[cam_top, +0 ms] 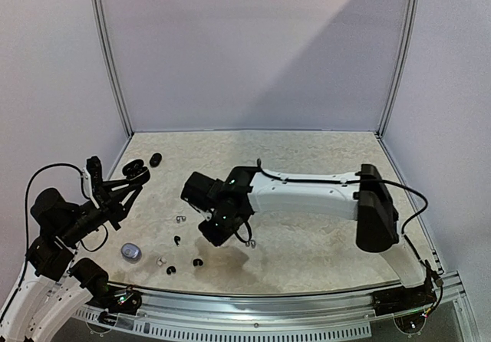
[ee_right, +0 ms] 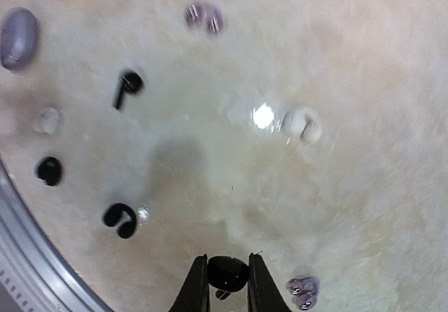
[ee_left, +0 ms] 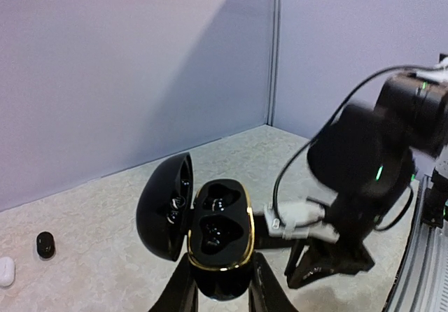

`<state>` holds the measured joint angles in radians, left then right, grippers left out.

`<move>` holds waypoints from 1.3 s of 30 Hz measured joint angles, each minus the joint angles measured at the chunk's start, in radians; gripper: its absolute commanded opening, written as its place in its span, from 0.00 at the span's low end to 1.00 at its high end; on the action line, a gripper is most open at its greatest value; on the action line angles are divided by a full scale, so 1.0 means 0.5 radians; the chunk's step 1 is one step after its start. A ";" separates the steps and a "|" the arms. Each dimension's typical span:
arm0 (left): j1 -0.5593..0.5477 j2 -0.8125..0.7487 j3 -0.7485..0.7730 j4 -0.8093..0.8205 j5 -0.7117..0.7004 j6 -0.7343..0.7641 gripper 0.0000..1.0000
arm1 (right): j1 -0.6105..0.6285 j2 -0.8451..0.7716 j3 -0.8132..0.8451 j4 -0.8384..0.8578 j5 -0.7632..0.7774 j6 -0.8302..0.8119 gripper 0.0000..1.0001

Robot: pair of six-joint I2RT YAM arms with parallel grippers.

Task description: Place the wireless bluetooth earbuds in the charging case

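Note:
My left gripper (ee_left: 224,268) is shut on the base of an open black charging case (ee_left: 220,221) with a gold rim, held above the table with its lid (ee_left: 164,203) swung to the left. The two wells look dark; I cannot tell if either holds a bud. It shows at the far left of the top view (cam_top: 136,172). My right gripper (ee_right: 228,264) is shut on a black earbud (ee_right: 228,273) just above the table, mid-table in the top view (cam_top: 219,233). Loose earbuds lie below it: black ones (ee_right: 120,219) (ee_right: 49,170) (ee_right: 126,84), white ones (ee_right: 302,124) (ee_right: 47,119), silvery-grey ones (ee_right: 203,16) (ee_right: 302,291).
A lavender pebble case (cam_top: 131,251) lies shut near the front left, also in the right wrist view (ee_right: 17,38). A small black case (cam_top: 156,159) lies at the back left, with a white thing (ee_left: 5,270) near it. The metal front rail (cam_top: 268,300) edges the table.

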<state>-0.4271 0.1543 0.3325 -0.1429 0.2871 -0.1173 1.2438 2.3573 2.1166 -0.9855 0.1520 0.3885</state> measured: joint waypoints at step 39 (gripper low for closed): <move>-0.114 0.435 0.224 0.378 0.582 0.575 0.00 | 0.037 -0.955 -0.815 2.332 -0.777 -1.540 0.00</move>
<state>-0.4839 0.3717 0.4442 0.0460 0.5781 0.1703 1.2625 1.8797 1.7092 0.1802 -0.2363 -0.3817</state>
